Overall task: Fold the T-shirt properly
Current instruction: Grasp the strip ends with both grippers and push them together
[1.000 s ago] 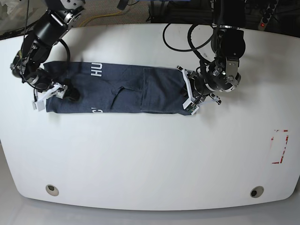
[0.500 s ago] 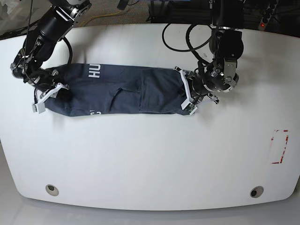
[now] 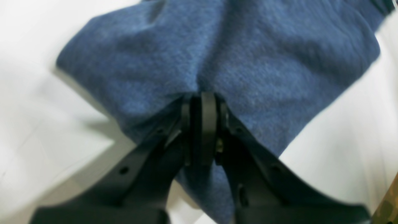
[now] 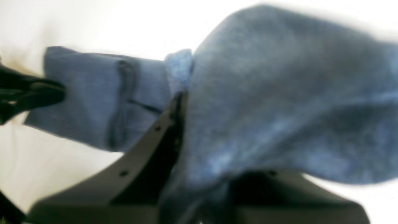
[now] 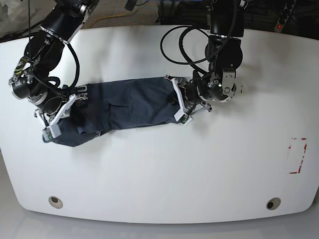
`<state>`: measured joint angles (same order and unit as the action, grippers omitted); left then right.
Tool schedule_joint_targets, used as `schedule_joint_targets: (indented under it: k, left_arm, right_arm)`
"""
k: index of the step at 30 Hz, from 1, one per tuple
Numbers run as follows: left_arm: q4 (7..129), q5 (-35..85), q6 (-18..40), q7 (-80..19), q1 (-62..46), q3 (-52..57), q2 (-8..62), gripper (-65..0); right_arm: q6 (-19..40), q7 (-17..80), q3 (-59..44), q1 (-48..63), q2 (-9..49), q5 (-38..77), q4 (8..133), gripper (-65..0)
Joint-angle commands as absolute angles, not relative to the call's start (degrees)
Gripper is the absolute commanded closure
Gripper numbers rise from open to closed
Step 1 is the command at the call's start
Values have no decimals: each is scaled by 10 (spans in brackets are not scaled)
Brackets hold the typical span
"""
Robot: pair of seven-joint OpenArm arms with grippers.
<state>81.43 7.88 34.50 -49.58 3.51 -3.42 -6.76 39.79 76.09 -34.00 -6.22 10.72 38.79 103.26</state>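
A dark blue T-shirt (image 5: pixel 127 102) lies bunched in a long band across the white table (image 5: pixel 164 174), stretched between two robot arms. The left gripper (image 3: pixel 203 102), on the right side of the base view, has its fingers (image 3: pixel 207 124) pinched tight on a fold of the cloth at one end. The right gripper (image 5: pixel 52 127) holds the other end, fabric draped over its black fingers (image 4: pixel 161 140); the blurred wrist view leaves it unclear how firmly they are closed.
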Motion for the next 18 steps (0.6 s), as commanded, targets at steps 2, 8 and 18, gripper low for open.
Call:
schedule_joint_targets:
  k: [2, 8, 18]
  left_arm:
    - [816, 69, 345, -511, 37, -52, -70, -24]
    - [816, 69, 345, -511, 39, -52, -70, -24]
    - [816, 69, 345, -511, 37, -52, -70, -24]
  right_arm:
    - [400, 757, -284, -67, 85, 423, 1067, 0]
    - [400, 754, -241, -65, 51, 421, 1065, 0]
    - [400, 713, -151, -66, 19, 359, 1064, -2]
